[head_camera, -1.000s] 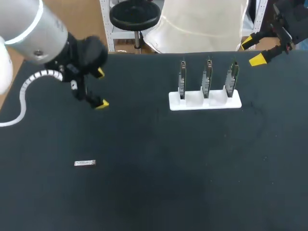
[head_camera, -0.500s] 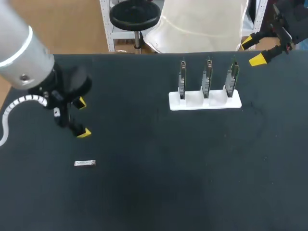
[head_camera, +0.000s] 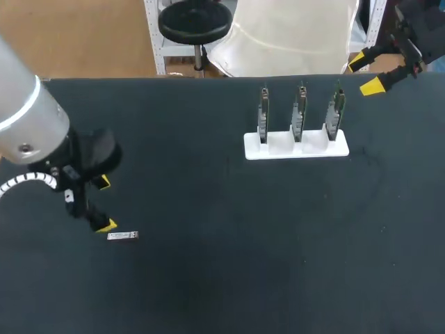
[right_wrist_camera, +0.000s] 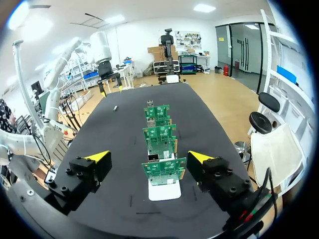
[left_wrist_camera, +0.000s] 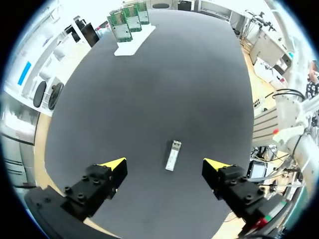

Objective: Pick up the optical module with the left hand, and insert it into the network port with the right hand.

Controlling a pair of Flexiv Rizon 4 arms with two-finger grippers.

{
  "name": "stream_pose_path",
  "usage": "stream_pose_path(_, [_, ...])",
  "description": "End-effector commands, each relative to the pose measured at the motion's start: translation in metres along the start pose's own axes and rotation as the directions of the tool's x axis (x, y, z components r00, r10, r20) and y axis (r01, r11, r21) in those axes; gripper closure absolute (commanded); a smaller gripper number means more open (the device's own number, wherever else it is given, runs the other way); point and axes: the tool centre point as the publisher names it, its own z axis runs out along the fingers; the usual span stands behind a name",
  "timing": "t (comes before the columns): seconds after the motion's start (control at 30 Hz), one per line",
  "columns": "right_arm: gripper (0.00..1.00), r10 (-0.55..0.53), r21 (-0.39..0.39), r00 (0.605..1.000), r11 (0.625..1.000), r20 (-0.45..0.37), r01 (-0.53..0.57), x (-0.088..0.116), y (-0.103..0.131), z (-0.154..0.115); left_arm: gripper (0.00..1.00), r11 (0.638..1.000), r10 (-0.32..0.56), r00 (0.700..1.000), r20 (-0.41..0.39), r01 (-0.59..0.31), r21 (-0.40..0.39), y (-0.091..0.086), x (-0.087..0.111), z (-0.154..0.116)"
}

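Note:
The optical module (head_camera: 123, 236), a small silver bar, lies flat on the black table (head_camera: 222, 264) at the front left. My left gripper (head_camera: 103, 204) hangs open just left of it and slightly above, one yellow tip almost at the module's end. Seen from the left wrist, the module (left_wrist_camera: 173, 155) lies just ahead of the open left gripper (left_wrist_camera: 166, 164), in line with the gap between its fingers and untouched. My right gripper (head_camera: 365, 74) stands open at the far right edge, empty. From the right wrist, the right gripper (right_wrist_camera: 148, 156) faces the row of boards (right_wrist_camera: 160, 144).
A white stand (head_camera: 295, 147) at the back right holds three upright green circuit boards (head_camera: 300, 111) with network ports. It also shows far ahead of the left gripper as the white stand (left_wrist_camera: 130, 48).
My left arm has swung from the back left toward the table's front and come down beside the module. The module and the right arm have not moved.

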Motion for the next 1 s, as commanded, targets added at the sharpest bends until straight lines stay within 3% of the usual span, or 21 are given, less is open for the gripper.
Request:
stream_pose_path(0.03, [0.0, -0.001, 0.005, 1.0, 1.0, 0.0, 0.001, 0.0, 0.002, 0.0, 0.0, 1.0, 0.0, 1.0, 0.0, 0.0, 0.022, -0.004, 0.007, 0.012])
stream_pose_path(0.43, [0.0, -0.001, 0.005, 1.0, 1.0, 0.0, 0.001, 0.0, 0.002, 0.0, 0.0, 0.995, 0.03, 0.998, -0.051, -0.025, 0.099, -0.016, 0.013, 0.049])
stream_pose_path(0.73, [0.0, -0.001, 0.005, 1.0, 1.0, 0.0, 0.001, 0.0, 0.002, 0.0, 0.0, 0.995, 0.075, 0.986, -0.151, -0.064, 0.077, -0.019, 0.019, 0.068])
stream_pose_path(1.0, [0.0, -0.001, 0.005, 1.0, 1.0, 0.0, 0.001, 0.0, 0.002, 0.0, 0.0, 0.995, 0.071, 0.987, -0.147, -0.06, 0.078, -0.02, 0.021, 0.069])
